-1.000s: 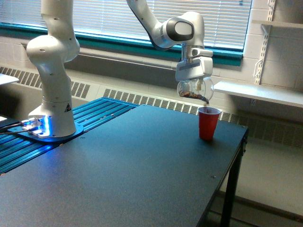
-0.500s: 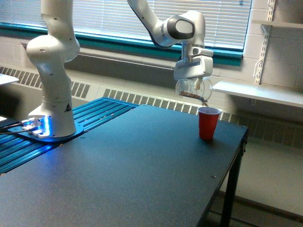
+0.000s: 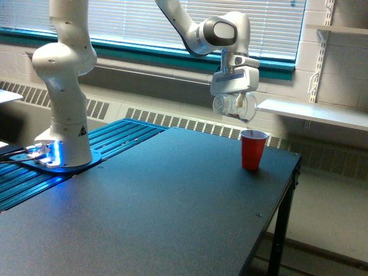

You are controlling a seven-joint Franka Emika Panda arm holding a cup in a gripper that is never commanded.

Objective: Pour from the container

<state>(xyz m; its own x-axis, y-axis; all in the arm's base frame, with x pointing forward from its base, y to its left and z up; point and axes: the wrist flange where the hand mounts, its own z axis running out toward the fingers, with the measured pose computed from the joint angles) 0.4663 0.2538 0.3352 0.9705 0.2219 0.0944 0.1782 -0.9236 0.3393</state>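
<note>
A: Daylight enters through the slatted white window blinds (image 3: 144, 23) behind the scene and washes out the upper frame.

B: The dark matte table top (image 3: 161, 207) carries a soft, pale sheen and only faint shadows.

A: A blue glow lights the white robot arm's round base (image 3: 54, 158), tinting the ribbed blue metal surface (image 3: 109, 144) beside it.

B: The picture is soft and low in resolution; the clear plastic cup (image 3: 234, 107) reads as a hazy glint.

The gripper (image 3: 236, 102) clamps the tipped clear cup (image 3: 234, 107) above the red cup (image 3: 253, 149), at its eleven o'clock, on the dark table (image 3: 149, 213).
</note>
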